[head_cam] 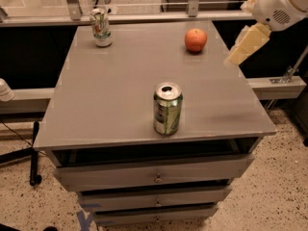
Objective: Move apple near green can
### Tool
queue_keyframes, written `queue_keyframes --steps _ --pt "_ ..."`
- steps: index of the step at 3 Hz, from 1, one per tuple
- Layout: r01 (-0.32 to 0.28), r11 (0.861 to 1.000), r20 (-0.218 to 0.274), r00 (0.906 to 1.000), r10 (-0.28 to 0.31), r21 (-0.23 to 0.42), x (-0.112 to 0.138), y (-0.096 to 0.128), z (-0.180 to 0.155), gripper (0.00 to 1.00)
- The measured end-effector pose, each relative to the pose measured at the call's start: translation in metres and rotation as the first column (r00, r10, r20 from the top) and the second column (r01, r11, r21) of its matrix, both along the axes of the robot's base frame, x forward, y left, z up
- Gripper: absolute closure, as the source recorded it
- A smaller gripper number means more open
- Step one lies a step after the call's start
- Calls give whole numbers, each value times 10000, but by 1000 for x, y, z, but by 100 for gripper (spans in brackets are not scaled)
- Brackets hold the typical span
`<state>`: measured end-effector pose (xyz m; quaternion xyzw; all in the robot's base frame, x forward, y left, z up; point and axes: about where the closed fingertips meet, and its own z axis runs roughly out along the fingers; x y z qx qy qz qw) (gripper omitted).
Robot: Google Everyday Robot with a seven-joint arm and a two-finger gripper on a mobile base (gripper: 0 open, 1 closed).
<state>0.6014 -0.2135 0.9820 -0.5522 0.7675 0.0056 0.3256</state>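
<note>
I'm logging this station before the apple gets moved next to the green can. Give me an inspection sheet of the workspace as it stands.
Surface: grey tabletop, flat, on a cabinet.
Job's things: apple sits towards the far right of the top. The green can stands upright near the front edge, well apart from the apple.
Clutter: slim white can upright at the far left corner.
Grippers: pincer in the air off the table's right edge, right of the apple, touching nothing.
Cables: thin dark cable on the floor at left.
Surroundings: drawers under the top, speckled floor, rail behind the table.
</note>
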Motion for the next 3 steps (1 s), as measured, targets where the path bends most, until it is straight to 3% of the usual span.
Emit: queue_keyframes --steps 1,2,3 --pt "473 9918 432 9977 -528 1188 58 -3 -10 0" --pt "818 9691 547 9938 -970 2328 104 1 -29 0" --pt "1228 9291 530 9872 -1504 3488 146 5 -53 0"
